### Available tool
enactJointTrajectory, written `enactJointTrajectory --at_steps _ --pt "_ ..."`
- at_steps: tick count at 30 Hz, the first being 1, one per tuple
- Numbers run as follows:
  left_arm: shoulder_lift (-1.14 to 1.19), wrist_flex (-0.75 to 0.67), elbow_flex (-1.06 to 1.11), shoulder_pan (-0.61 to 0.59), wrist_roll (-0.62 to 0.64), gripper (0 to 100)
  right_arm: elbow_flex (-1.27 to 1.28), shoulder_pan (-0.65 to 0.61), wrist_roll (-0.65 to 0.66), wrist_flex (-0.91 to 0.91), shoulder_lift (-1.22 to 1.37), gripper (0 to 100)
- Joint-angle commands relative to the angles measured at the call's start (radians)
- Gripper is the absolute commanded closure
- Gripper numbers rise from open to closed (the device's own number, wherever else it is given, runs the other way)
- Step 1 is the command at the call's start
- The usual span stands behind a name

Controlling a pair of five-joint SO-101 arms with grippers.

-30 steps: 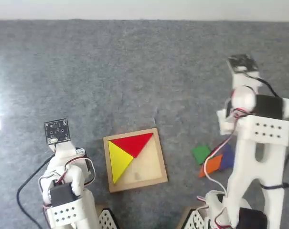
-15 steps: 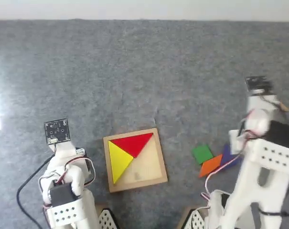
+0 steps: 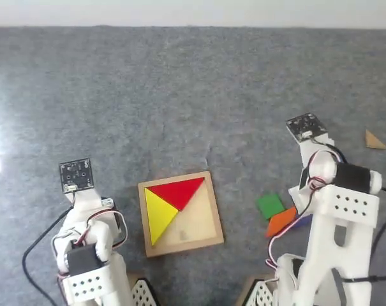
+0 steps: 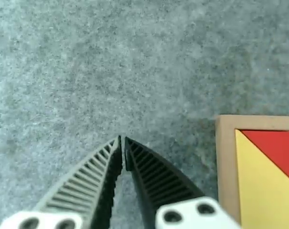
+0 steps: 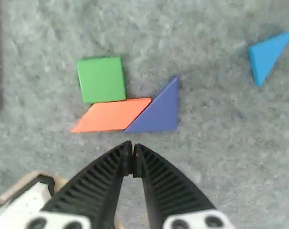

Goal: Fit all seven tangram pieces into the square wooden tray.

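Square wooden tray (image 3: 196, 223) is sitting on the grey felt mat (image 3: 180, 95) between the arms. Red triangle (image 3: 178, 189) and yellow triangle (image 3: 156, 213) are lying flush in its far-left corner, and the rest of the floor is showing bare wood. Wide open mat is lying beyond the tray.

Green square (image 5: 101, 79), orange parallelogram (image 5: 112, 116) and purple triangle (image 5: 161, 112) are touching edge to edge. The small blue triangle (image 5: 267, 55) is lying well apart.

Right gripper (image 5: 133, 145) is clenched on nothing, tips just beside the parallelogram. Left gripper (image 4: 123, 140) is clenched too, hanging over mat near the tray's rim.

Right arm is swinging back in towards the cluster; left arm is staying put.
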Motion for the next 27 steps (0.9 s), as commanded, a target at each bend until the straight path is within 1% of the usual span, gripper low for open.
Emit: enactJointTrajectory --at_steps 1,15,20,27 --pt "-0.017 0.008 -0.007 -0.003 -0.005 99 0.020 0.035 0.029 -0.015 -0.027 98.7" --pt "-0.017 0.008 -0.007 -0.003 -0.005 99 0.063 0.042 0.029 -0.007 -0.027 98.7" --pt "-0.017 0.008 -0.007 -0.003 -0.005 99 0.064 0.084 0.029 -0.018 -0.027 98.7" --pt "-0.017 0.008 -0.007 -0.003 -0.005 99 0.063 0.077 0.031 -0.016 -0.027 98.7"
